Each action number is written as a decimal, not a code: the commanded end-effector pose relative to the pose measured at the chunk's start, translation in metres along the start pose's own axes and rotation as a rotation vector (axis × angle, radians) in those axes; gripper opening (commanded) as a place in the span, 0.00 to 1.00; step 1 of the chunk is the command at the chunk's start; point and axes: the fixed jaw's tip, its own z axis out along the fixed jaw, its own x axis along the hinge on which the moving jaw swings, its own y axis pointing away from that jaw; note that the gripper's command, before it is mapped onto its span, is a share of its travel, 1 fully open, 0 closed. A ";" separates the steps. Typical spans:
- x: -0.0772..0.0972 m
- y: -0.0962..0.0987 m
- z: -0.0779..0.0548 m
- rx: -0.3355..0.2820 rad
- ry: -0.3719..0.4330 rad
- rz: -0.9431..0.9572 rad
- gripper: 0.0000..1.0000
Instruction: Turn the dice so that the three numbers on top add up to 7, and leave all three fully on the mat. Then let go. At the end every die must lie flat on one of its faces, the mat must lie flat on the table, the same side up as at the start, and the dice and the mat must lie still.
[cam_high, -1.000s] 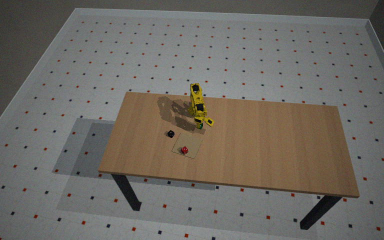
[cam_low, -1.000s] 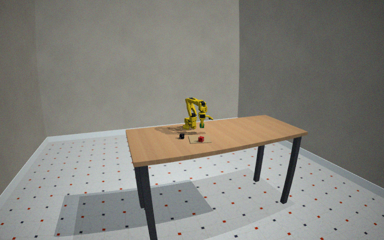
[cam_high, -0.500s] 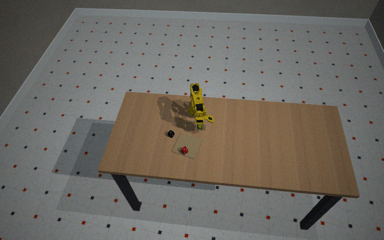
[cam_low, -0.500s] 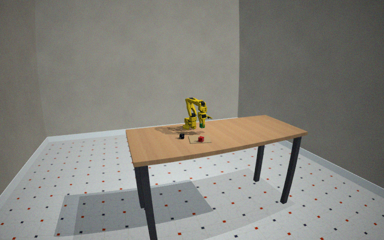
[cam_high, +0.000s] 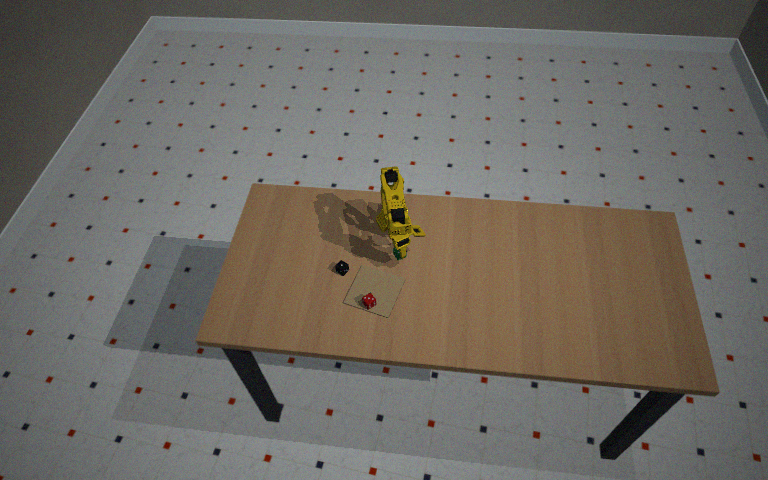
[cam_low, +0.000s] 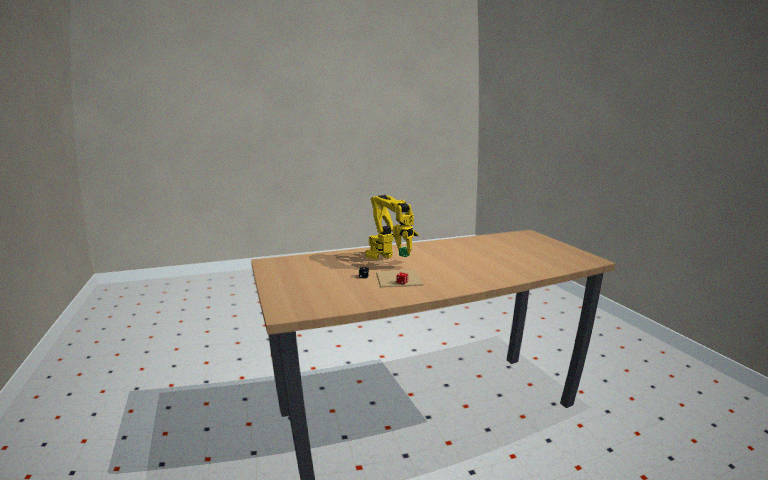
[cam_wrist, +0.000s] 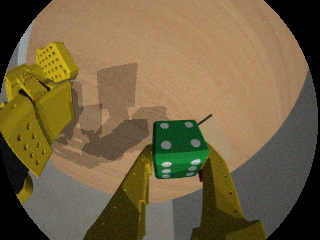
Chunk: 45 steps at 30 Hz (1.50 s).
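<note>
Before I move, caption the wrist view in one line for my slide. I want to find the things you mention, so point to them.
Green die (cam_high: 397, 253) (cam_low: 403, 252) (cam_wrist: 179, 150) gripped between the yellow fingers, its four-pip face toward the camera.

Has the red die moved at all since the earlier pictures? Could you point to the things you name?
No. The red die (cam_high: 369, 300) (cam_low: 402, 277) (cam_wrist: 201, 175) keeps its place on the mat (cam_high: 382, 283) (cam_low: 387, 280) (cam_wrist: 218, 136), close to the mat's lower edge in the top view, as before.
</note>
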 end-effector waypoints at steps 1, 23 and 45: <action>0.006 -0.006 -0.004 0.040 0.016 -0.138 0.00; 0.016 -0.009 -0.001 0.032 0.030 -0.817 0.00; 0.020 -0.012 0.000 0.026 0.037 -1.172 0.00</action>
